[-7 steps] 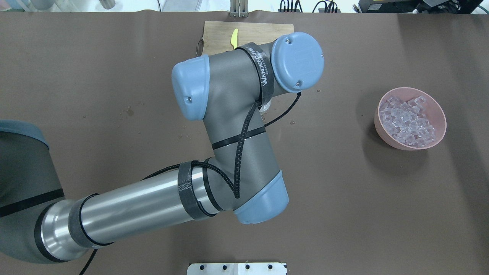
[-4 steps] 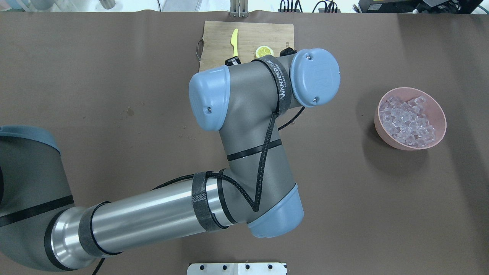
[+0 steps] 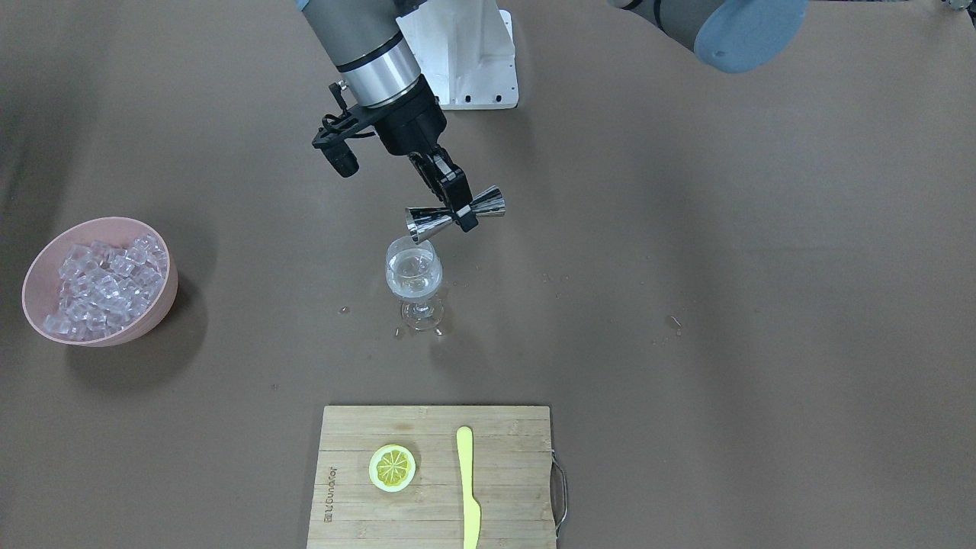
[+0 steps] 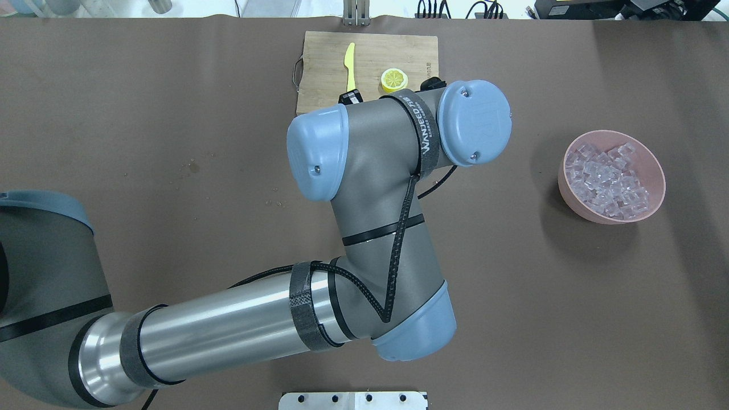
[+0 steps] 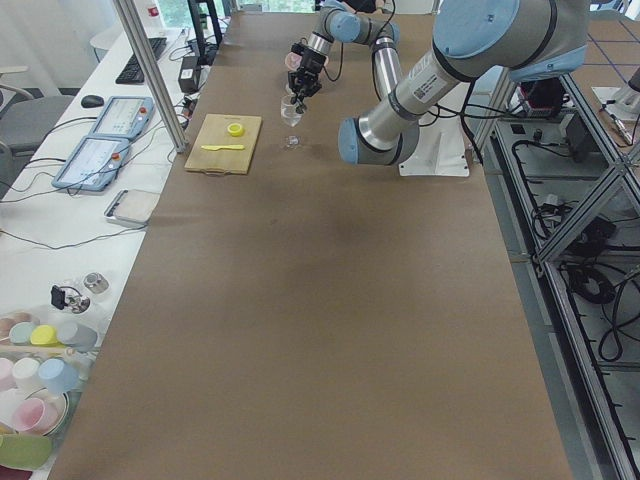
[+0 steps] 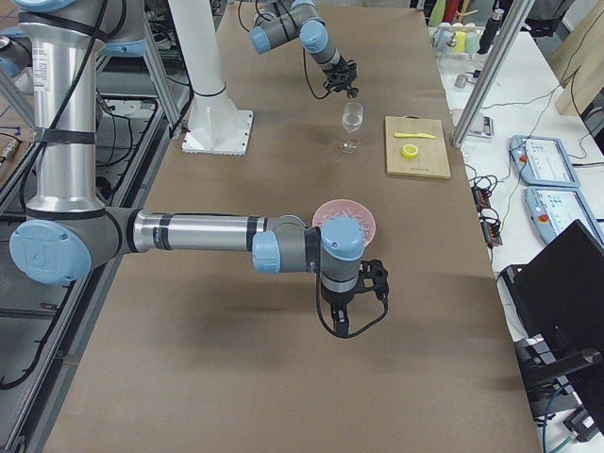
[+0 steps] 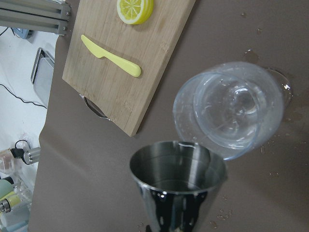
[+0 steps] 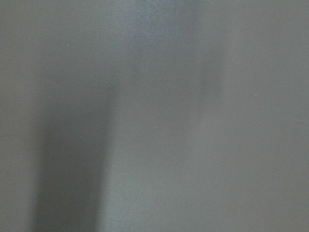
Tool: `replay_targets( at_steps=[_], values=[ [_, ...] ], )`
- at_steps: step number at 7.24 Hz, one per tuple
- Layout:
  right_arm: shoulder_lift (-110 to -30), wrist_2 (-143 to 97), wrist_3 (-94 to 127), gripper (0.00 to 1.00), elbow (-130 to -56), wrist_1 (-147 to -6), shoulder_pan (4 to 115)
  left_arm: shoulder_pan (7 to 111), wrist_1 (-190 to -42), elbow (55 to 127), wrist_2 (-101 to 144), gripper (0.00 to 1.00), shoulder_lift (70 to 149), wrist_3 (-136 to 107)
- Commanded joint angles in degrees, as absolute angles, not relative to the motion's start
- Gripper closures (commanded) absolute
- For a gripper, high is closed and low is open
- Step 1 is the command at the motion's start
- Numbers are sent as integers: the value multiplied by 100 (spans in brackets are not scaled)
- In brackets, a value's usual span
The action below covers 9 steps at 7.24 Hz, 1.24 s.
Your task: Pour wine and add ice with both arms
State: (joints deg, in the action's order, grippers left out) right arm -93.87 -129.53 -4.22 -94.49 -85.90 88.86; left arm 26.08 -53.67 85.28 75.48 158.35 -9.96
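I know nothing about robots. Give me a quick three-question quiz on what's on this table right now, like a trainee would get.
1. True or false: the pink bowl holds ice cubes.
2. The left claw grips: A a spoon, B a steel jigger, C a bottle?
3. Fill in: the lemon slice lies on the wooden ____.
Key: 1 true; 2 B; 3 board.
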Motion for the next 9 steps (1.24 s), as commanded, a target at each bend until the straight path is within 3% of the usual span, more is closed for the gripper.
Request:
replay_targets(
  at_steps=[1, 5, 9],
  values=[
    [-9387, -12955, -422, 0, -9439, -8596, 8886, 2602, -5414, 8560, 7567, 100, 15803, -1019],
    [-9378, -12955, -422, 0, -9448, -8587, 8886, 2663, -5861, 8998, 7602, 100, 15627, -793],
    [-9360, -12955, -422, 0, -9448, -8587, 8886, 3338, -7370, 9551, 8770, 100, 14725, -800]
  ],
)
